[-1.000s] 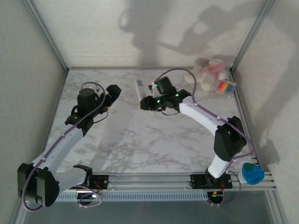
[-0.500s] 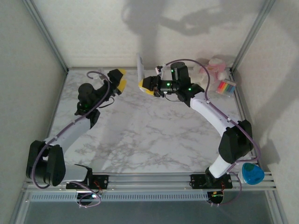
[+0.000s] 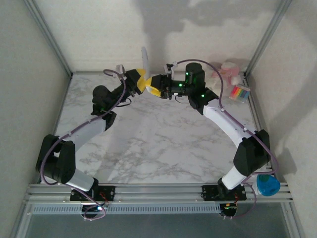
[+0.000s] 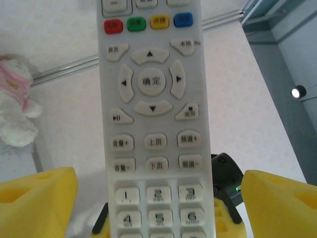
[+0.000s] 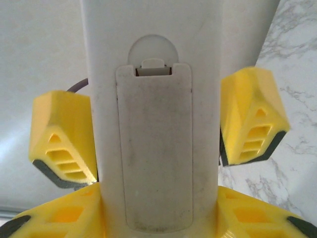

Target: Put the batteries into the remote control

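Right wrist: battery cover [image 5: 156,148] closed on the remote control [image 5: 153,59], inside hidden, bottom end cut off.
Right claw [image 5: 158,218]: clamping remote upright above table [image 3: 148,139].
Left claw [image 4: 158,198]: wide, flanking remote.

Remote control [image 3: 145,59]: slim, white, near upright, lifted off the worktop above the middle of its far edge. Lower end clamped between the right gripper's [image 5: 158,223] fingers. Front has pale grey keys, a red-green-yellow-blue row, a round direction pad and number keys. On the back, the battery cover [image 5: 154,148] is shut and scuffed, latch tab uppermost.
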`<act>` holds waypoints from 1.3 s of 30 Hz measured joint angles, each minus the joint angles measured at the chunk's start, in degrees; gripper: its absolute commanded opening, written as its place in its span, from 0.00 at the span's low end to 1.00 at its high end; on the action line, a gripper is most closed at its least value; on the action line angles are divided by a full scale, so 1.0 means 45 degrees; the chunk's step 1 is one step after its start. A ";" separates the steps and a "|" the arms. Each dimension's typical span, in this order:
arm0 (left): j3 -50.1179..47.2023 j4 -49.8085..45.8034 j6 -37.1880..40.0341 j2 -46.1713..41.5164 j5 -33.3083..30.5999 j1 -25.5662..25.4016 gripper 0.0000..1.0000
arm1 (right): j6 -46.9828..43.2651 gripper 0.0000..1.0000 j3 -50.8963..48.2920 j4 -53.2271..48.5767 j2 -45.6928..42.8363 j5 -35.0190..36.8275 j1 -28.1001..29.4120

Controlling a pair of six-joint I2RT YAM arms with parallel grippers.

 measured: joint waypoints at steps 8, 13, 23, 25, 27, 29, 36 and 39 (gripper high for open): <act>0.0238 0.0695 -0.0330 0.0204 0.0005 -0.0194 0.81 | 0.0359 0.33 -0.0423 0.0544 -0.0316 -0.0209 0.0000; 0.0379 0.0879 -0.0393 0.0253 0.0005 -0.0291 0.79 | 0.0427 0.33 -0.0491 0.0699 -0.0316 -0.0223 0.0000; 0.0384 0.0884 -0.0554 0.0287 0.0005 -0.0340 0.61 | 0.0442 0.34 -0.0491 0.0928 -0.0316 -0.0452 0.0000; 0.0384 0.0797 -0.0544 0.0287 0.0000 -0.0340 0.55 | 0.0442 0.34 -0.0491 0.0986 -0.0316 -0.0495 0.0000; 0.0384 0.0743 -0.0529 0.0287 -0.0005 -0.0340 0.52 | 0.0442 0.34 -0.0491 0.1010 -0.0316 -0.0515 0.0000; 0.0393 0.0690 -0.0515 0.0287 -0.0010 -0.0335 0.47 | 0.0427 0.35 -0.0491 0.1010 -0.0316 -0.0510 0.0000; 0.0525 0.0272 -0.0233 0.0287 -0.0049 -0.0340 0.46 | 0.0262 0.60 -0.0491 0.0879 -0.0316 -0.0452 -0.0034; 0.0544 -0.0233 0.0180 0.0262 -0.0044 -0.0335 0.46 | -0.0034 0.78 -0.0491 0.0389 -0.0321 -0.0403 -0.0039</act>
